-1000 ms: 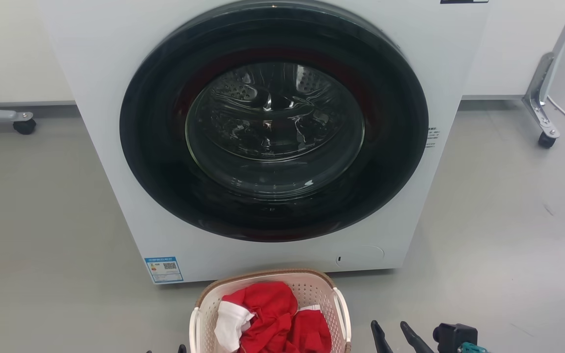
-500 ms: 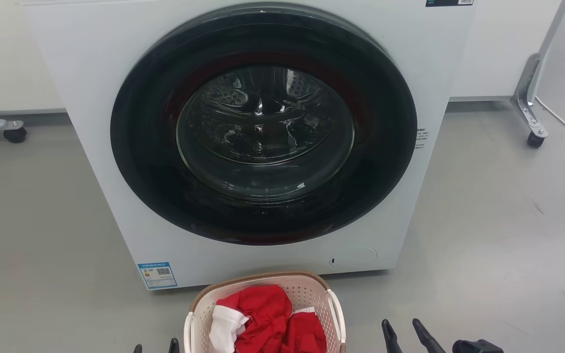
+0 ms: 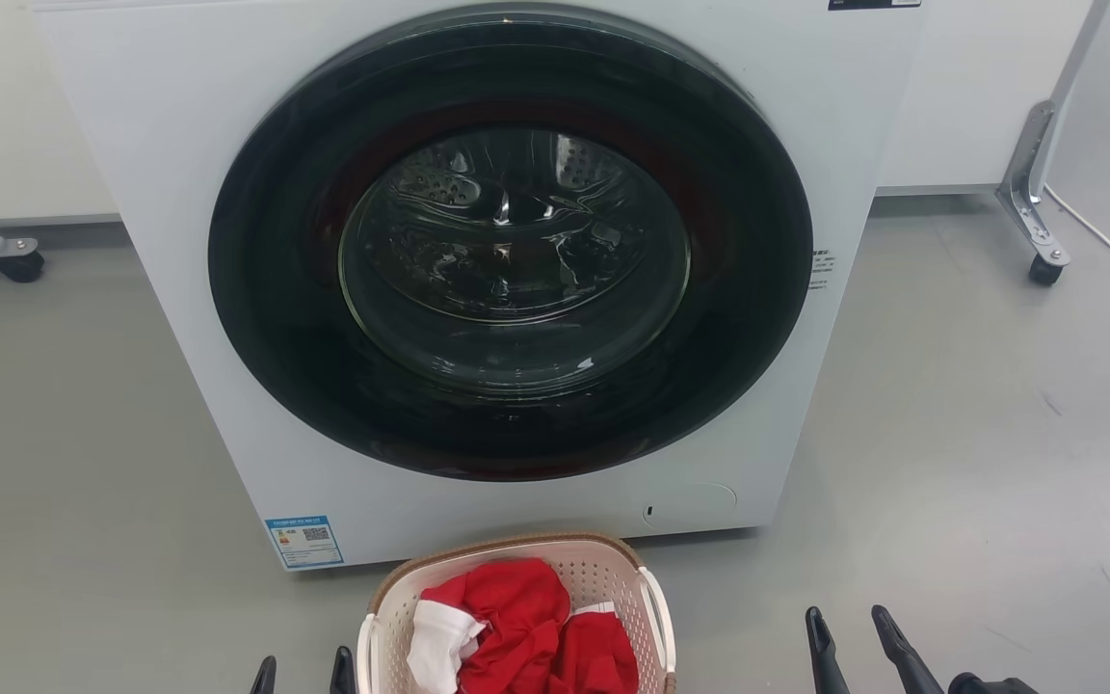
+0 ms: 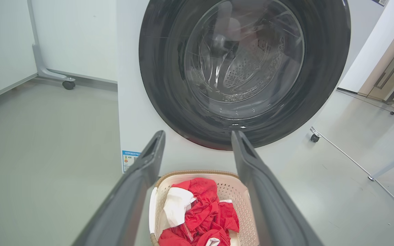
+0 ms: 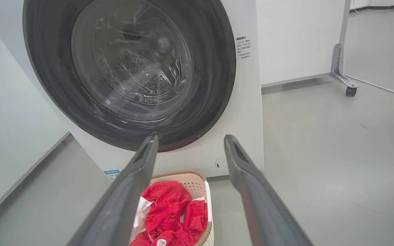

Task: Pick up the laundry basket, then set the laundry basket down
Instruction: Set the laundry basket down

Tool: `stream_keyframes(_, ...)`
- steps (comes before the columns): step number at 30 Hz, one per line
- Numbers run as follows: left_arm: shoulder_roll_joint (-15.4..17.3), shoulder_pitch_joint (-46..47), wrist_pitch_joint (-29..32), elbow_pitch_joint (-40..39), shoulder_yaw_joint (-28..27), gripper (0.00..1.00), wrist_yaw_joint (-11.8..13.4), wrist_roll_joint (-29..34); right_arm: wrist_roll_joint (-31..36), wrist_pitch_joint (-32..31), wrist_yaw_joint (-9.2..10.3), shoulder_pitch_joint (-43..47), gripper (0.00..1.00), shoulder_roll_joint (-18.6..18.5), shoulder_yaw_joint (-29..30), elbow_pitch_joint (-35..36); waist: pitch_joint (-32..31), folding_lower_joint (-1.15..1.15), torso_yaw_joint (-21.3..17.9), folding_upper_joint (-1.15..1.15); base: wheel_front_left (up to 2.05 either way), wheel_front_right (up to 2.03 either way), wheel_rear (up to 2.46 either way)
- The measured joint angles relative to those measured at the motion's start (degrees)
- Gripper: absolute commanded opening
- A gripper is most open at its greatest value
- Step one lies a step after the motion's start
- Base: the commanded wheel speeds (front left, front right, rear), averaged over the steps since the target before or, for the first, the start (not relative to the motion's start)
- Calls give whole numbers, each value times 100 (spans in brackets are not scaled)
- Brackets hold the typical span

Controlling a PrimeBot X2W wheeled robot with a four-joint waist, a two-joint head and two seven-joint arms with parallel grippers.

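Observation:
The laundry basket [image 3: 516, 546] is cream-white and perforated with a brown woven-look rim. It stands on the grey floor just in front of the washer, holding red and white clothes [image 3: 516, 627]. My left gripper [image 3: 304, 670] is open and empty, its tips just left of the basket's left handle. Well off to the basket's right, my right gripper [image 3: 847, 622] is also open and empty. In the left wrist view the basket [image 4: 233, 191] lies below and between the fingers of the left gripper [image 4: 198, 135]. The right wrist view has the basket [image 5: 193, 182] low between the open right gripper [image 5: 191, 140].
A white front-loading washer [image 3: 179, 193] with a shut dark round door [image 3: 512, 241] stands right behind the basket. Wheeled frame legs sit at the far left [image 3: 20, 265] and far right [image 3: 1044, 270]. Grey floor [image 3: 979, 434] spreads on both sides.
The head camera has shifted a little. My left fingertips have risen into view beside the basket. My right gripper has moved right, away from the basket. The basket stays on the floor.

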State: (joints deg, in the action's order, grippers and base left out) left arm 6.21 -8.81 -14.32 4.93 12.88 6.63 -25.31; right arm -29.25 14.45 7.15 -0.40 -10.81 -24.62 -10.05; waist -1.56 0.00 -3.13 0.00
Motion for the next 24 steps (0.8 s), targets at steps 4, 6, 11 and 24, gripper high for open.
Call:
stream_keyframes(4,-13,-17,0,-73,-31,100,0,47,140,0,0,101,100,114,159,104,4,0,-5,0,0,0,0)
stream_keyframes(6,-20,-96,0,-154,-58,100,1,83,283,0,0,205,100,178,252,208,14,0,-12,0,0,0,0)
stream_keyframes(11,-44,-112,0,-219,-66,100,1,130,471,0,0,256,100,250,381,348,38,0,-19,0,0,0,0)
stream_keyframes(24,-69,-112,0,-333,-83,100,43,249,771,0,0,360,100,374,519,571,87,0,22,0,0,0,0)
